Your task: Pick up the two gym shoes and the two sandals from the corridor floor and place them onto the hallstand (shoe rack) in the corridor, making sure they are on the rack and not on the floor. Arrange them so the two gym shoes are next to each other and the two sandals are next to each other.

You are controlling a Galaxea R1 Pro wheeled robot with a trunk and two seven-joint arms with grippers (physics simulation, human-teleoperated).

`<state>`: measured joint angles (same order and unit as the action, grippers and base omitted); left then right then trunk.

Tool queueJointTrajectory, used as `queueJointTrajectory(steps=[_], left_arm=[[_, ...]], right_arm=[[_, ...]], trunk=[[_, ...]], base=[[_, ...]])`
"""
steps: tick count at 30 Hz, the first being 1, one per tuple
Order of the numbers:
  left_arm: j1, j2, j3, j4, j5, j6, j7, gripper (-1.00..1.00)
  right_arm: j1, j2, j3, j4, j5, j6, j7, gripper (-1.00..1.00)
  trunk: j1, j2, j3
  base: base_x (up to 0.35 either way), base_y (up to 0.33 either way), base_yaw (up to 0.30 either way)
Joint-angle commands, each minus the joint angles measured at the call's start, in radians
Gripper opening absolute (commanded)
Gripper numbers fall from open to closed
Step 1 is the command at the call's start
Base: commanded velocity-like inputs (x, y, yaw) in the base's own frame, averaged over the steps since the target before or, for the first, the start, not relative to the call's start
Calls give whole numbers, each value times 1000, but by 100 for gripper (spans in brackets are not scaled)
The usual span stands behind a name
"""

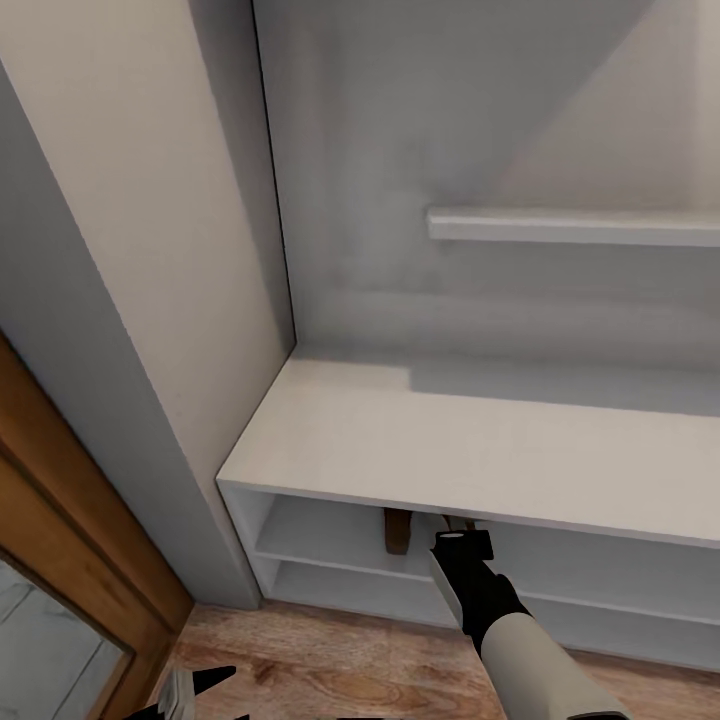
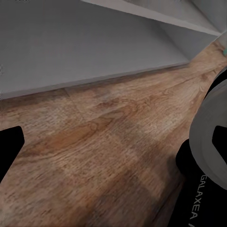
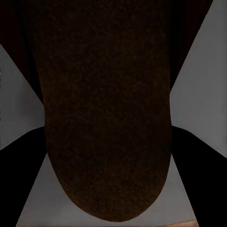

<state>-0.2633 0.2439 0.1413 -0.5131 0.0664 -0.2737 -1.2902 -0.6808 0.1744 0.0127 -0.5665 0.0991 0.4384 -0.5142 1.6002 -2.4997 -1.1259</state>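
Note:
The hallstand [image 1: 470, 440] is a pale grey-white bench with two open shelves below. My right gripper [image 1: 462, 540] reaches into the upper open shelf, its tips hidden under the bench top. In the right wrist view its dark fingers [image 3: 19, 184] flank a dark brown sandal [image 3: 106, 113], which lies lengthwise between them over the grey shelf. A brown sandal part [image 1: 397, 531] shows on that shelf just left of the wrist; I cannot tell if it is the same one. My left gripper [image 1: 205, 688] hangs low over the corridor floor [image 2: 94, 156], empty. The gym shoes are out of view.
A floating shelf [image 1: 575, 226] juts from the wall above the bench. A wall corner and a wooden door frame [image 1: 70, 510] close off the left side. The rack's bottom edge [image 2: 94, 78] meets the plank floor, and my own base [image 2: 210, 142] stands close by.

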Motion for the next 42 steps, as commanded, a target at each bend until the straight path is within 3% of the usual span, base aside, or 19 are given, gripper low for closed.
queueJointTrajectory(steps=[1,3,4,20,42], left_arm=[[-1,0,1,1,1,-6,-3,100],[-1,0,1,1,1,-6,-3,100],[-1,0,1,1,1,-6,-3,100],[-1,0,1,1,1,-6,-3,100],[-1,0,0,1,1,-6,-3,100]], right_arm=[[0,0,1,-1,10,10,1,-100],[0,0,1,-1,10,10,1,-100],[0,0,1,-1,10,10,1,100],[0,0,1,-1,10,10,2,100],[0,0,1,0,10,10,2,100]], trunk=[[0,0,-1],[0,0,-1],[0,0,-1],[0,0,-1],[0,0,-1]], base=[[2,0,0],[1,0,0],[0,0,0],[-16,-7,0],[-240,-153,0]])
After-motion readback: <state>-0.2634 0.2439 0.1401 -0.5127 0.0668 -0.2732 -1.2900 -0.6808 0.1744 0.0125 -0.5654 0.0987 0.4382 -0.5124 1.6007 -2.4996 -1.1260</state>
